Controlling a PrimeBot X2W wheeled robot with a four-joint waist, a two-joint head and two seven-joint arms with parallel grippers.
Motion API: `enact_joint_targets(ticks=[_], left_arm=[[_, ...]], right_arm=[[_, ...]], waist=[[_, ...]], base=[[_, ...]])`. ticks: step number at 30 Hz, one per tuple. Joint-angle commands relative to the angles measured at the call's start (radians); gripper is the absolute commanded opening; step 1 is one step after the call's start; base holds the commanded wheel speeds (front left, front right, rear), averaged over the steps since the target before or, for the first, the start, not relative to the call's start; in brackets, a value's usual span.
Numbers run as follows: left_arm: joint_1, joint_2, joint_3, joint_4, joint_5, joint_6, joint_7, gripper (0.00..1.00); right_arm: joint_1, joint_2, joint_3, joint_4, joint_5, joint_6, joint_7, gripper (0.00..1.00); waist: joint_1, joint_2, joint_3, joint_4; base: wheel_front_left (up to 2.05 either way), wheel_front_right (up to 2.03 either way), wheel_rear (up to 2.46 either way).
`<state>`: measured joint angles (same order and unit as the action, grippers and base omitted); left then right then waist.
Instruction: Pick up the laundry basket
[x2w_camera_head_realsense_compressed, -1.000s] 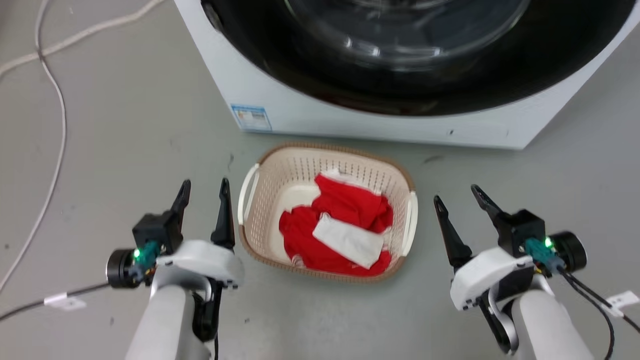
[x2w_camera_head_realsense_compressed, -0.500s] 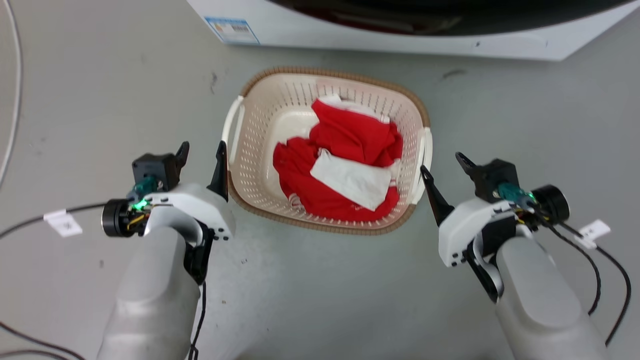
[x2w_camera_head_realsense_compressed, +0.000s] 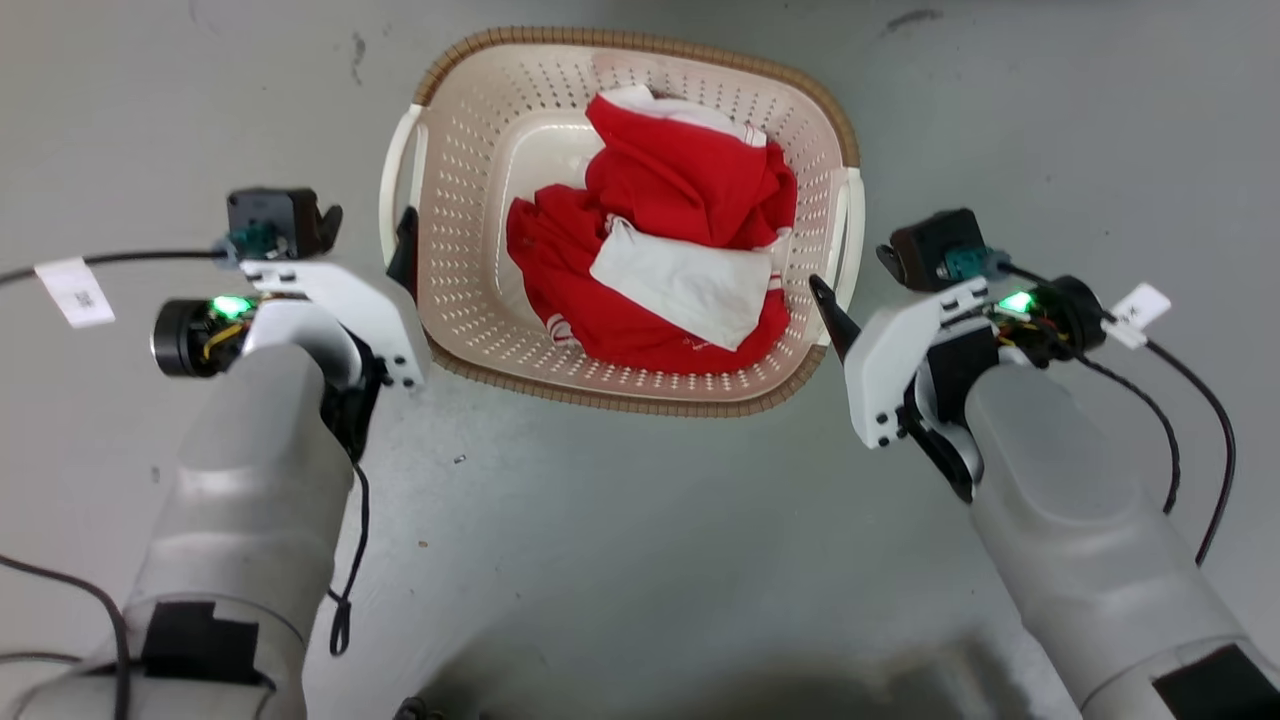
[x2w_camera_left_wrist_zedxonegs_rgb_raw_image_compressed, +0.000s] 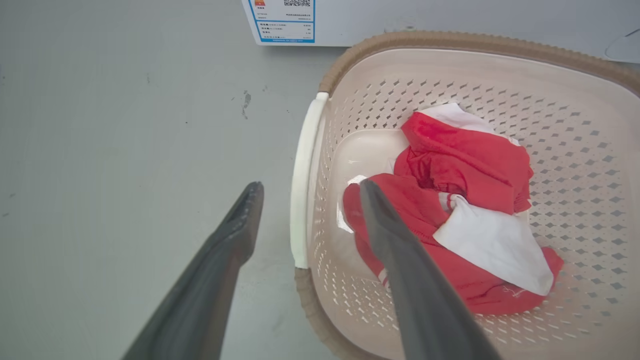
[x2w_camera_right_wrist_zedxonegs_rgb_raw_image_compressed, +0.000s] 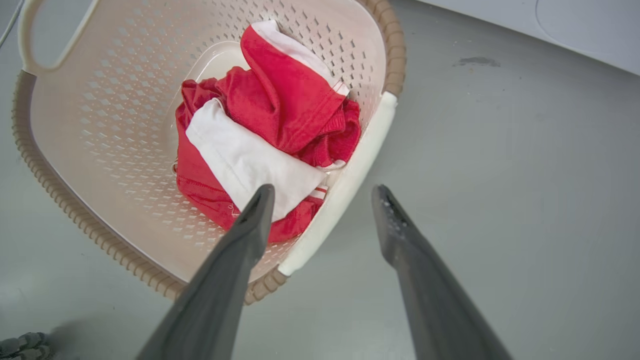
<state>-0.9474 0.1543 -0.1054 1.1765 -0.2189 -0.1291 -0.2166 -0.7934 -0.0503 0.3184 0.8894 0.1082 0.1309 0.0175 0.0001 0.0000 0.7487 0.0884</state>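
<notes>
The cream laundry basket (x2w_camera_head_realsense_compressed: 640, 40) with its brown rim stands on the grey floor and holds red and white clothes (x2w_camera_head_realsense_compressed: 660, 210). My left gripper (x2w_camera_head_realsense_compressed: 365, 228) is open at the basket's left white handle (x2w_camera_head_realsense_compressed: 388, 190). In the left wrist view the left gripper (x2w_camera_left_wrist_zedxonegs_rgb_raw_image_compressed: 310, 189) straddles that handle (x2w_camera_left_wrist_zedxonegs_rgb_raw_image_compressed: 303, 200), one finger inside the basket (x2w_camera_left_wrist_zedxonegs_rgb_raw_image_compressed: 450, 40), one outside. My right gripper (x2w_camera_head_realsense_compressed: 855, 278) is open at the right handle (x2w_camera_head_realsense_compressed: 850, 230). The right wrist view shows the right gripper (x2w_camera_right_wrist_zedxonegs_rgb_raw_image_compressed: 324, 192) astride that handle (x2w_camera_right_wrist_zedxonegs_rgb_raw_image_compressed: 350, 175) of the basket (x2w_camera_right_wrist_zedxonegs_rgb_raw_image_compressed: 396, 55), not touching it.
The white washer front (x2w_camera_left_wrist_zedxonegs_rgb_raw_image_compressed: 400, 15) with a blue label (x2w_camera_left_wrist_zedxonegs_rgb_raw_image_compressed: 282, 20) stands just behind the basket, and its corner (x2w_camera_right_wrist_zedxonegs_rgb_raw_image_compressed: 575, 25) shows at the right wrist view's top right. Black cables (x2w_camera_head_realsense_compressed: 1200, 420) and paper tags (x2w_camera_head_realsense_compressed: 75, 290) trail from both wrists over grey floor.
The head camera has tilted down, so the washer has left its view. Both open grippers moved down to straddle the basket's two side handles.
</notes>
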Motion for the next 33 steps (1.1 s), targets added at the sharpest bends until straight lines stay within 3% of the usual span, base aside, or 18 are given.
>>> enact_joint_targets(ticks=[1, 15, 26, 27, 28, 29, 30, 31, 33], left_arm=[[-0.034, 0.007, -0.009, 0.016, -0.008, -0.001, 0.011, 1.0], [-0.158, 0.049, -0.125, 0.066, -0.113, -0.001, 0.14, 1.0], [-0.194, 0.061, -0.191, 0.073, -0.179, -0.001, 0.181, 1.0], [-0.193, 0.061, -0.198, 0.073, -0.185, -0.001, 0.187, 0.45], [-0.192, 0.062, -0.201, 0.07, -0.198, -0.001, 0.186, 0.01], [-0.192, 0.062, -0.201, 0.07, -0.198, -0.001, 0.186, 0.01], [-0.191, 0.063, -0.206, 0.066, -0.206, -0.001, 0.189, 0.0], [-0.188, 0.06, -0.212, 0.063, -0.219, -0.001, 0.197, 0.0], [-0.184, 0.053, -0.226, 0.056, -0.238, -0.003, 0.203, 0.0]], right_arm=[[-0.039, 0.0, 0.021, 0.022, 0.02, 0.0, 0.02, 1.0], [-0.229, 0.001, 0.269, 0.105, 0.193, 0.0, 0.197, 1.0], [-0.262, 0.0, 0.382, 0.153, 0.261, 0.0, 0.262, 1.0], [-0.258, -0.001, 0.393, 0.153, 0.274, 0.0, 0.272, 1.0], [-0.255, -0.001, 0.402, 0.154, 0.285, 0.0, 0.285, 1.0], [-0.255, -0.001, 0.402, 0.154, 0.285, 0.0, 0.285, 1.0], [-0.249, -0.002, 0.413, 0.157, 0.301, 0.0, 0.299, 0.47], [-0.245, -0.002, 0.424, 0.157, 0.317, 0.0, 0.311, 0.04], [-0.241, 0.001, 0.445, 0.155, 0.342, 0.001, 0.331, 0.0]], waist=[[-0.0001, 0.0, 0.024, -0.005], [-0.0001, 0.0, 0.128, -0.013], [-0.0001, 0.0, 0.181, -0.012], [-0.0001, 0.0, 0.184, -0.012], [-0.0001, 0.0, 0.186, -0.012], [-0.0001, 0.0, 0.186, -0.012], [-0.0001, 0.0, 0.189, -0.012], [-0.0001, 0.0, 0.19, -0.012], [-0.0001, 0.0, 0.192, -0.011]], base=[[0.0, 0.0, 0.0], [0.0, 0.0, 0.0], [0.0, 0.0, 0.0], [0.0, 0.0, 0.0], [0.0, 0.0, 0.0], [0.0, 0.0, 0.0], [0.0, 0.0, 0.0], [0.0, 0.0, 0.0], [0.0, 0.0, 0.0]])
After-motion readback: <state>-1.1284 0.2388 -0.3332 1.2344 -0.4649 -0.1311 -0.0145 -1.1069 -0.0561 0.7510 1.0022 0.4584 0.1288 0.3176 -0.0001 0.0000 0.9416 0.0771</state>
